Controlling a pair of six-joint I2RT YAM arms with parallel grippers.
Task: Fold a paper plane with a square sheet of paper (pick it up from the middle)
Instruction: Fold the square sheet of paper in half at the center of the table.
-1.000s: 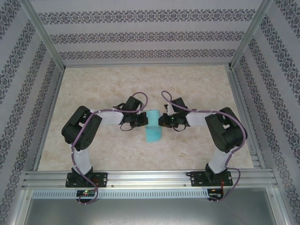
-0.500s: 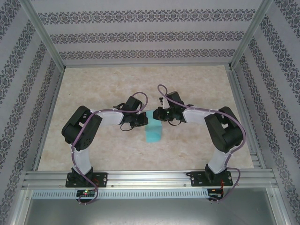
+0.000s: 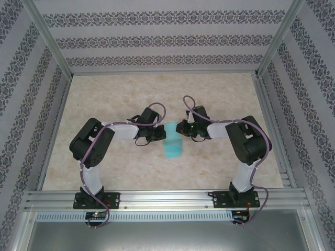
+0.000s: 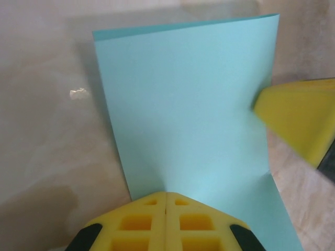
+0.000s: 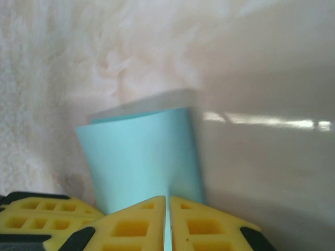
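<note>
— Noticing any change at the right gripper [image 3: 181,129]?
— Swung in toward the left gripper [image 3: 160,134] half a second ago, now back opposite it. Nudged the paper [image 3: 173,146] slightly rightward too.
— Grips?
— Neither clamped on the paper: left gripper pressing down on it, right one rubbing over it, teal sliver between closed pads [image 5: 131,227].
— Where exactly?
— Just right of the left gripper, seemingly doubled over; hard to tell whether touching the table [image 3: 104,94].
— Meaning?
— Probably squaring the first fold; nowhere near a plane yet.
— Obstacles?
— None spotted. Patterned walls [image 3: 157,52] well beyond the left gripper. Risks skewing the crease if tugged unevenly.
</note>
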